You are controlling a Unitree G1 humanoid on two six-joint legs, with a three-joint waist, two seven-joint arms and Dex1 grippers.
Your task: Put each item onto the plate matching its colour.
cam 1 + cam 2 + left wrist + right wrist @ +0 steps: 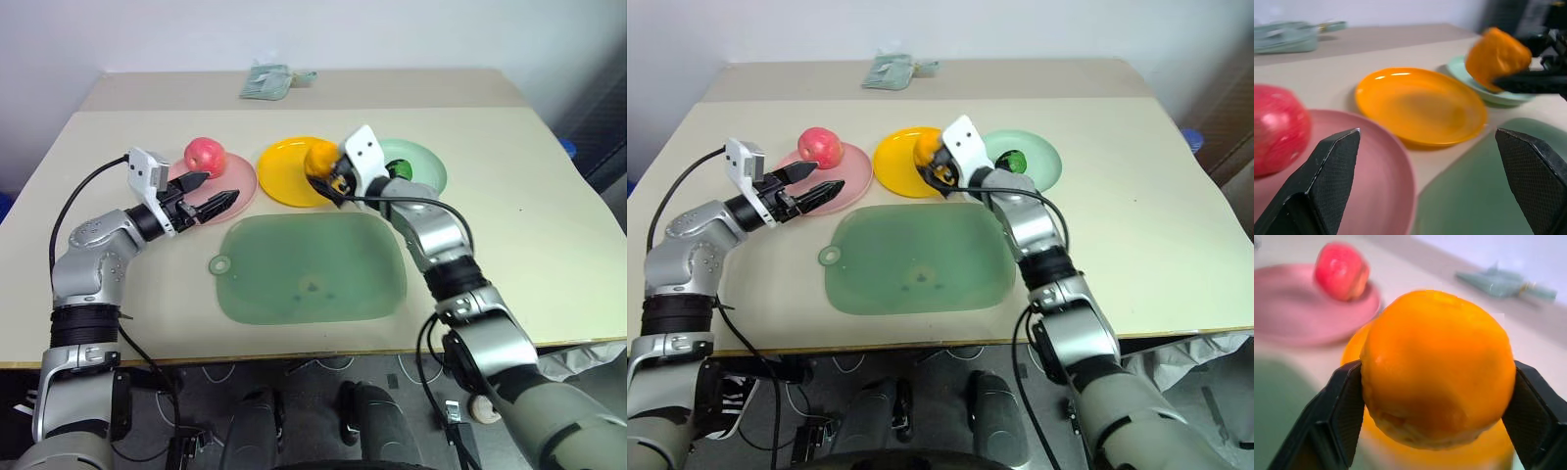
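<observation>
- The right claw [1437, 382] pinches the orange [1437, 369] across its widest part, one black finger on each flank, and holds it clear of the tabletop [529, 215] over the right-hand edge of the yellow plate [284, 171].
- The left claw [213, 198] hangs spread and empty just in front of the pink plate [240, 186], on which the red-pink apple [205, 155] sits.
- The dark green ball [1014, 160] lies on the mint green plate [1043, 162], so by the look of it only the orange has yet to land on its matching colour.
- Judged from its rounded, lightly dimpled skin, the orange is firm with a little give, moderately heavy for its size and apt to roll; a grip at the equator, as here, seems the safest hold, since a grip higher or lower could squeeze it out.
- Set down near the plate's middle, it should settle in the shallow dish; released at the rim, it may roll off towards the translucent green mat [313, 269].
- A pale green bundle of wrapping [266, 80] lies apart at the far side of the tabletop.
</observation>
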